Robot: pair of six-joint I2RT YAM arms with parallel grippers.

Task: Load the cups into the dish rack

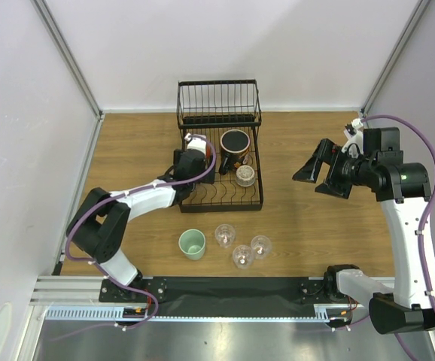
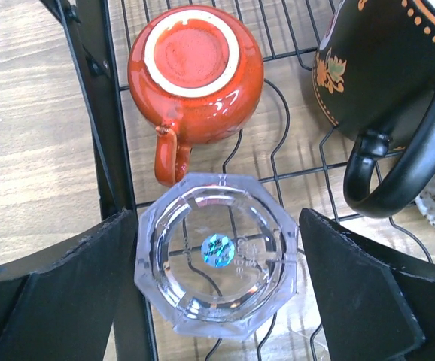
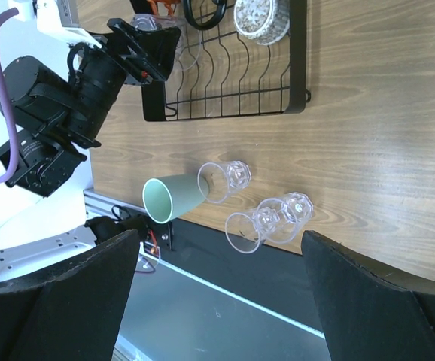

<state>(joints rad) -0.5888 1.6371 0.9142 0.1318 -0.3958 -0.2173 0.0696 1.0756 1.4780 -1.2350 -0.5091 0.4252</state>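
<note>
Hovering over the rack (image 1: 225, 203), left claw (image 2: 217, 213) is sitting spread wide on either side of an upside-down glass (image 2: 217, 252) that's resting in it, orange mug (image 2: 195, 71) just ahead. Right claw (image 1: 314, 180) is hanging wide and empty, rack well off to its left.

There are four glasses (image 1: 225, 235) (image 1: 241, 256) (image 1: 260, 246) (image 2: 217, 252), one between the left gripper's (image 2: 217, 289) fingers. There are also two mugs (image 2: 195, 71) (image 1: 235, 143), one green cup (image 1: 192, 244), one speckled cup (image 1: 245, 176) and one rack (image 1: 221, 209).

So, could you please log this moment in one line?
left gripper open astride clear glass tumbler in black wire rack; right gripper open
</note>
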